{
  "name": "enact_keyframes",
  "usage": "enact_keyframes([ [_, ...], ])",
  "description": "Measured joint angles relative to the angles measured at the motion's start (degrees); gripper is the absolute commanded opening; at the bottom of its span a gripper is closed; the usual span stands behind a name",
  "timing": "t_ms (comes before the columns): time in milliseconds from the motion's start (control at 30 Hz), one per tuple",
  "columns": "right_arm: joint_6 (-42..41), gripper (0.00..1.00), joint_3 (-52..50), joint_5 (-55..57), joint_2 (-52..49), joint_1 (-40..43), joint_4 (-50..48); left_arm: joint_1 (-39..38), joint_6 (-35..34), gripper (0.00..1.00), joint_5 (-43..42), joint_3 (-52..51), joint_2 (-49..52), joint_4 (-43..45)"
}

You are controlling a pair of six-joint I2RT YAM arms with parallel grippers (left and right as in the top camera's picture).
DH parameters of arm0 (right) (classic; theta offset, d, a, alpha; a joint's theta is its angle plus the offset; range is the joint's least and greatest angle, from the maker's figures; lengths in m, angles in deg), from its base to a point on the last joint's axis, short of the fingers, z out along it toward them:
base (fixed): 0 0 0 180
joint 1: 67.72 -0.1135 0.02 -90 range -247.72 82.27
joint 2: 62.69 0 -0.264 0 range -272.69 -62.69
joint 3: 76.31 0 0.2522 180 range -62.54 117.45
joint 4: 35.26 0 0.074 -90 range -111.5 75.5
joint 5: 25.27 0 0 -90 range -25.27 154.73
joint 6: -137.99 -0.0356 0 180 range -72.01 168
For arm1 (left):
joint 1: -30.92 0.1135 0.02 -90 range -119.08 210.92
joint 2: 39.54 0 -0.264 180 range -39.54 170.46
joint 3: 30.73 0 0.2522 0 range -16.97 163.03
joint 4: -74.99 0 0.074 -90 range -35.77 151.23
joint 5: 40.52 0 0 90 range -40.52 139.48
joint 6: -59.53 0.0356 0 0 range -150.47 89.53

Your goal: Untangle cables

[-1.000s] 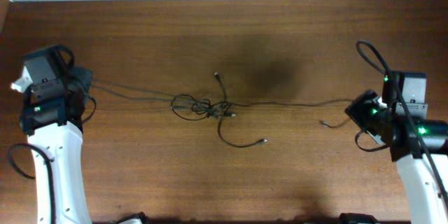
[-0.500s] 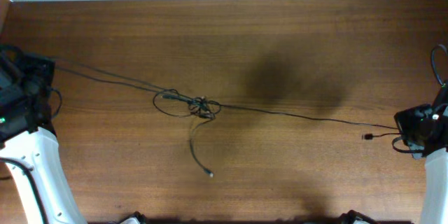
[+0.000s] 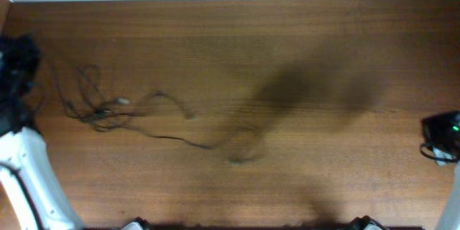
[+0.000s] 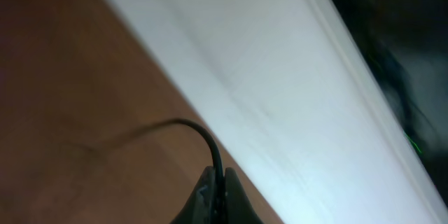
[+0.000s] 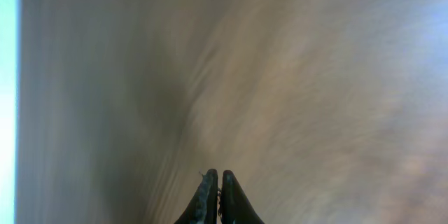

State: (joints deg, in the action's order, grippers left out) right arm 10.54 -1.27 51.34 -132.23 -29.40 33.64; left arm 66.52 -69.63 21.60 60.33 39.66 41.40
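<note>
We see thin black cables (image 3: 100, 111) strewn loose on the left of the wooden bench (image 3: 302, 36). Our left claw (image 4: 218, 194) pinches one cable; the right claw (image 5: 219, 194) is closed, nothing seen in it.

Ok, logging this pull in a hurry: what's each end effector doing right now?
Left end effector: closed, pinching a thin black cable.
Right end effector: closed; whether it holds anything cannot be told.

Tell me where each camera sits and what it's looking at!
Overhead: above the table, looking straight down on cables; left arm and right arm at the edges.
Left wrist: on that arm, facing table and white wall; left gripper shut on a cable.
Right wrist: facing blurred tabletop; right gripper shut.
Shared: the brown table.
</note>
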Motion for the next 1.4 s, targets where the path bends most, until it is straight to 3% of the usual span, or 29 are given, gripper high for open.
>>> enact_keyframes([
  [200, 5.7, 0.12, 0.0, -8.0, -0.3, -13.6, -0.2, -19.3, 1.4, 0.0, -24.8, 0.0, 7.4, 13.1],
  [300, 6.6, 0.13, 0.0, -9.0, -0.3, -15.5, -0.9, -33.1, -1.0, 0.0, -34.2, -0.1, 8.8, 31.4],
  [367, 6.9, 0.13, 0.0, -9.1, -0.3, -15.4, -1.4, -42.1, -4.9, 0.0, -38.1, 0.1, 8.9, 51.1],
  [433, 7.5, 0.13, 0.0, -9.0, -0.3, -15.4, -0.9, -47.3, -7.2, 0.0, -40.3, 0.6, 8.7, 61.7],
  [500, 8.1, 0.14, 0.0, -8.5, -0.4, -15.2, -0.3, -50.5, -8.8, 0.0, -41.8, 1.4, 8.0, 64.0],
  [533, 8.5, 0.16, 0.0, -8.1, -0.4, -15.2, 0.2, -50.4, -8.9, 0.0, -42.3, 1.7, 7.5, 60.0],
  [633, 10.6, 0.17, 0.0, -6.3, -0.4, -15.2, 1.4, -43.8, -3.8, 0.0, -40.1, 2.7, 7.1, 32.8],
  [733, 13.2, 0.18, 0.0, -6.5, -0.4, -15.2, 2.0, -35.7, 3.2, 0.0, -30.4, 2.0, 8.2, 7.2],
  [800, 16.0, 0.18, 0.0, -9.6, -0.4, -15.2, 2.1, -32.7, 5.3, 0.0, -22.6, 1.6, 8.4, -4.0],
  [867, 19.3, 0.25, 0.0, -15.3, -0.4, -15.2, 2.1, -32.3, 6.7, 0.04, -14.6, 1.5, 8.4, -11.0],
  [1000, 23.1, 0.34, 0.0, -23.7, -0.4, -15.2, 2.3, -34.4, 7.7, 0.0, -6.1, 1.5, 8.4, -14.1],
  [1133, 24.3, 0.55, 0.0, -26.2, -0.4, -16.2, 3.2, -37.2, 8.1, 0.0, -3.0, 1.5, 8.4, -15.3],
  [1267, 24.8, 0.83, -3.3, -26.6, -0.5, -22.0, -4.9, -39.8, 8.1, 0.0, -1.7, 1.5, 8.4, -15.6],
  [1400, 23.5, 0.87, -6.4, -21.7, -5.5, -30.5, -14.7, -39.9, 8.1, 0.0, -1.6, 1.5, 8.2, -15.4],
])
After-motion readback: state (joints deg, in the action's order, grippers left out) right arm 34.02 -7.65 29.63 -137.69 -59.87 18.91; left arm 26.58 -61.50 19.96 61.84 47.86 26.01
